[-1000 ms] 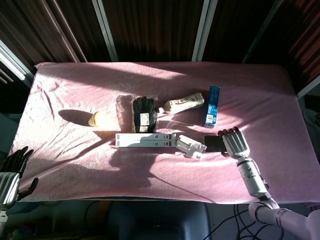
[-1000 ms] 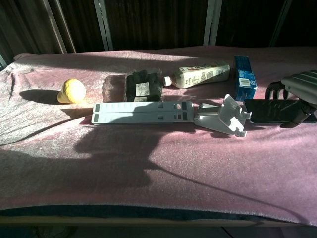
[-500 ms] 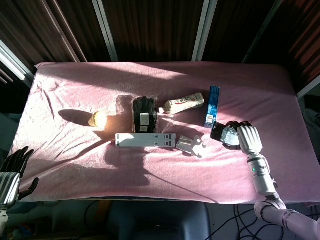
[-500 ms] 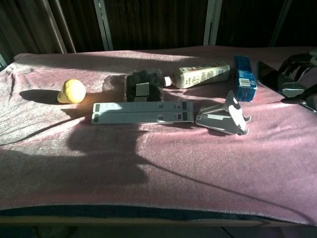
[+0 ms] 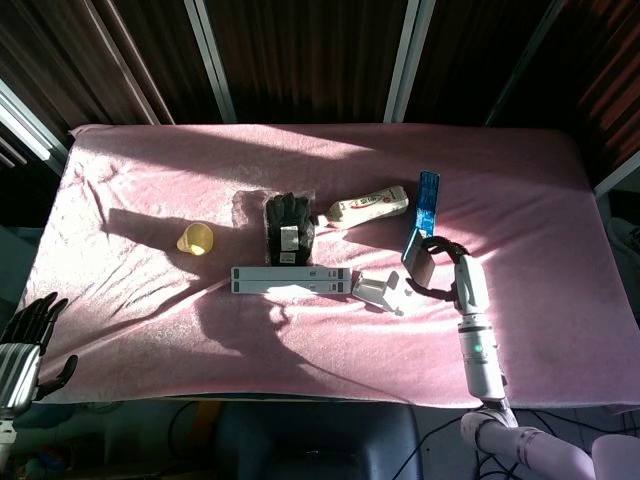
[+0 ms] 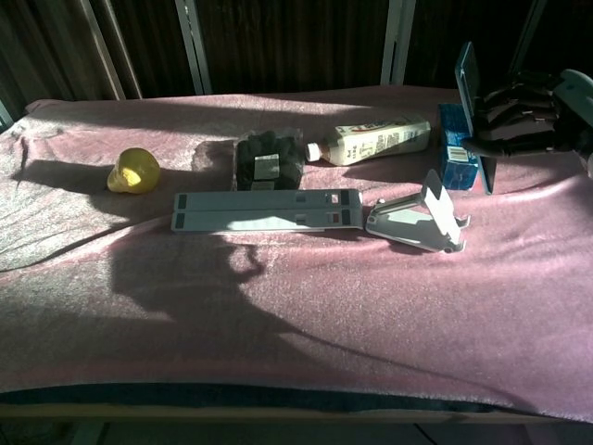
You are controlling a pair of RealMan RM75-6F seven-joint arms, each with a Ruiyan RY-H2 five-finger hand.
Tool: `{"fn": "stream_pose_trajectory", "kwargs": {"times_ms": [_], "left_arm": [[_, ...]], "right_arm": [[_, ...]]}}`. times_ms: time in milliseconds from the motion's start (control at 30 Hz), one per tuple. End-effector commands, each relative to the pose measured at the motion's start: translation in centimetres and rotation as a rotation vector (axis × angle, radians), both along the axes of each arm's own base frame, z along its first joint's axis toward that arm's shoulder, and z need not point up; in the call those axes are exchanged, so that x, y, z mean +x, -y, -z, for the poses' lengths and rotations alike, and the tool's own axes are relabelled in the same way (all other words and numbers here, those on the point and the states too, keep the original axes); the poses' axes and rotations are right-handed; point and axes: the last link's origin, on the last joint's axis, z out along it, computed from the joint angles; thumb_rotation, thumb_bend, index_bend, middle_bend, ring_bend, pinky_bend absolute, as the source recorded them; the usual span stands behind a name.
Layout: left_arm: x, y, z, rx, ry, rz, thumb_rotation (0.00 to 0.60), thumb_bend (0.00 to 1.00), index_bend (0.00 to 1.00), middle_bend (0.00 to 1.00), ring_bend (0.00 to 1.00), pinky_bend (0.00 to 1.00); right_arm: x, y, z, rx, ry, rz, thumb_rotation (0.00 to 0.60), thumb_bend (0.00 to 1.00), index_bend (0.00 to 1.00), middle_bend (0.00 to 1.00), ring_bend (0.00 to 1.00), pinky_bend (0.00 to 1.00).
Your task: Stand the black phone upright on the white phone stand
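Observation:
My right hand [image 5: 447,277] grips the black phone [image 5: 421,266] and holds it on edge above the cloth, just right of the white phone stand [image 5: 381,290]. In the chest view the phone [image 6: 471,104] stands nearly vertical in the air, with the right hand [image 6: 524,113] wrapped around it from the right, above and behind the stand [image 6: 422,222]. The stand's cradle holds nothing. My left hand [image 5: 24,340] hangs beyond the table's lower left corner with its fingers spread and nothing in it.
A blue box [image 6: 456,148] lies right behind the held phone. A white bottle [image 6: 372,141], a pack of black gloves [image 6: 267,159], a long white bar [image 6: 267,209] and a yellow object [image 6: 132,171] lie on the pink cloth [image 6: 296,315].
My right hand has lifted the phone off the cloth, turned it from flat to upright and brought it left toward the stand. The left hand has stayed still.

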Motion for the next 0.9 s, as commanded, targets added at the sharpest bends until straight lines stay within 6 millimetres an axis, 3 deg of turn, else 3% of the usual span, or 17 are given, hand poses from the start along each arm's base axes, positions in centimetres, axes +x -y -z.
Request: {"fn": "stream_pose_trajectory", "kwargs": {"times_ms": [33,467,900], "left_arm": [[0.0,0.0,0.0,-0.001,0.000,0.001,0.600,0.35,0.00,0.00,0.00,0.12],[0.0,0.0,0.0,-0.006,0.000,0.001,0.600,0.35,0.00,0.00,0.00,0.12],[0.0,0.0,0.1,-0.009,-0.002,0.001,0.600,0.35,0.00,0.00,0.00,0.12]], "right_arm": [[0.8,-0.3,1.5,-0.048,0.068,-0.016,0.600,0.29,1.00,0.71,0.50,0.35],[0.6,-1.6,4.7,-0.110,0.096,-0.093,0.600,0.29,1.00,0.72,0.51,0.35],[-0.1,-1.3,6.8,-0.031,0.209,-0.004,0.600,0.29,1.00,0.72,0.51,0.35]]}}
